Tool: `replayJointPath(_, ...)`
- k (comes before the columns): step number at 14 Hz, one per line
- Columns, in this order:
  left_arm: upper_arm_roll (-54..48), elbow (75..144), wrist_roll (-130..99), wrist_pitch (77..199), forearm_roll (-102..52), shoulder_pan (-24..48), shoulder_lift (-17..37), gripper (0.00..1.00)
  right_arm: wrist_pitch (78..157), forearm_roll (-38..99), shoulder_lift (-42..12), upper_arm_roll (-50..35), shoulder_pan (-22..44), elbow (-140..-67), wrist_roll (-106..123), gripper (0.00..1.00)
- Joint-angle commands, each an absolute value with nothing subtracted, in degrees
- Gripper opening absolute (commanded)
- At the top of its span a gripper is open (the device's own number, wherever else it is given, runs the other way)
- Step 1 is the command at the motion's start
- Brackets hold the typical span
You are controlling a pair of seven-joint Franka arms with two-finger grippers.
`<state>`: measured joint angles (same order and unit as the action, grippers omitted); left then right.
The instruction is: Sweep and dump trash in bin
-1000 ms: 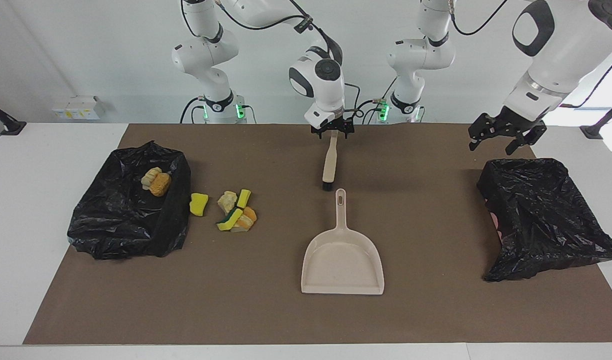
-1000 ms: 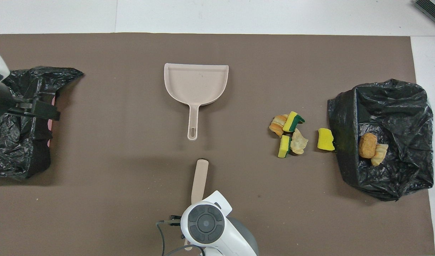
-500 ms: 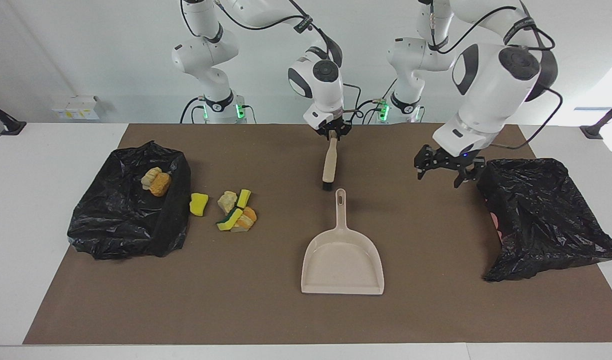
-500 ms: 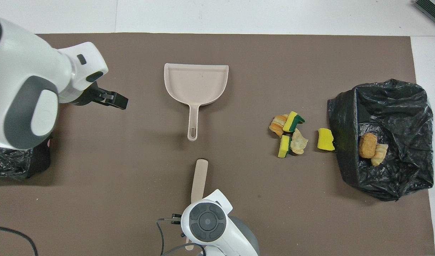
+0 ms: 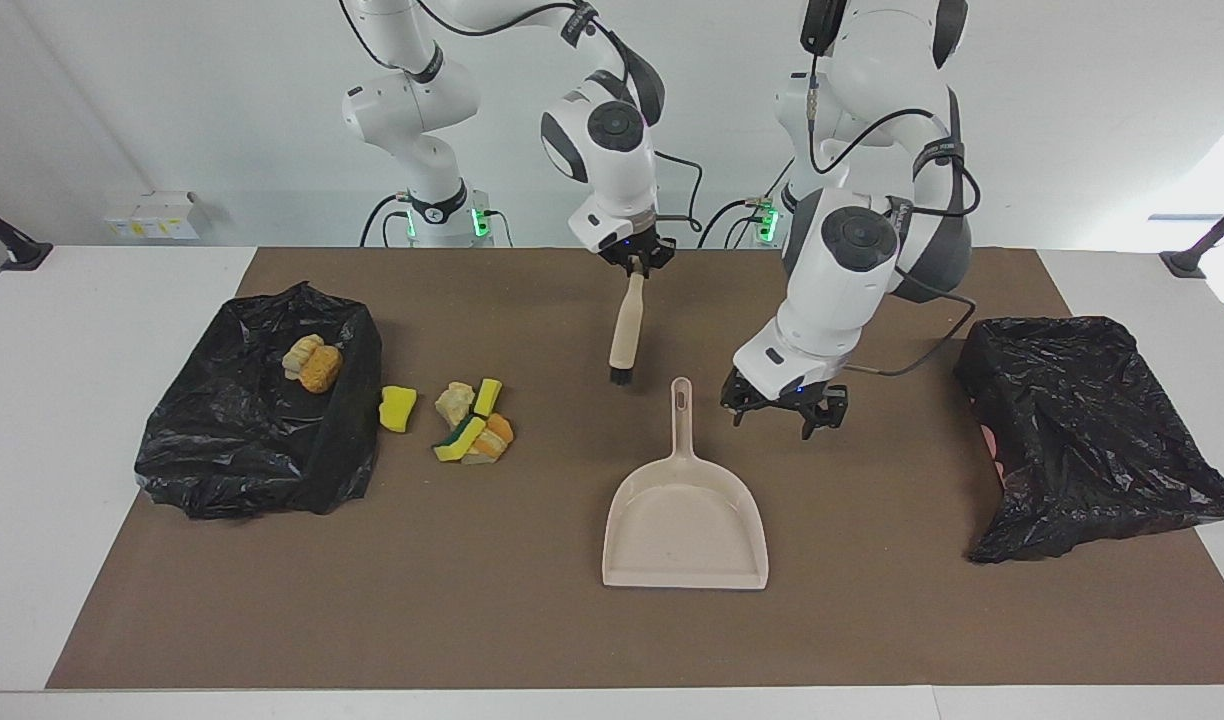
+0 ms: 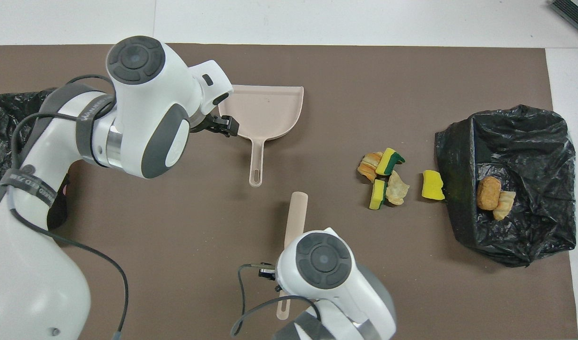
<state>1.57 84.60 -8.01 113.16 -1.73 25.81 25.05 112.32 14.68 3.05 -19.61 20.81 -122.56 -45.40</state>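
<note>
Presently: right tool [image 5: 635, 262] clamped on brush [image 5: 626, 330], lifted beside dustpan [image 5: 685, 520], ready to sweep. Left tool [image 5: 780, 410] spread apart, beside dustpan's rim, likely to steady it. Trash [image 5: 472, 422] lies between dustpan and bin [image 5: 252, 450].
</note>
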Motion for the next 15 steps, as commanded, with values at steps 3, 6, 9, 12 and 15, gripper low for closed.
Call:
replayJointPath(3, 2.46, 83.32, -14.83, 116.7, -0.09, 29.88, 27.33, 1.0, 99.69, 0.12, 8.26, -20.13, 9.96, -124.19, -36.16, 0.0)
replayJointPath(6, 2.64, 84.8, -20.97, 117.85, 3.4, 34.0, 29.44, 1.0, 96.77, -10.35, 8.26, -20.13, 3.54, -125.67, -26.83, 0.0)
replayJointPath(9, 2.46, 86.92, -23.29, 119.27, 4.57, 34.54, 29.44, 1.0, 97.65, -15.19, 8.17, -20.13, -3.58, -127.53, -18.92, 0.0)
replayJointPath(12, 2.29, 89.37, -23.29, 118.83, 2.48, 34.72, 28.48, 0.97, 99.04, -17.67, 7.48, -20.13, -4.83, -129.63, -17.67, 0.0)
replayJointPath(15, 2.29, 89.82, -23.2, 118.39, -2.54, 34.89, 28.3, 0.81, 102.46, -19.41, 5.02, -20.21, -5.01, -131.21, -17.4, 0.0)
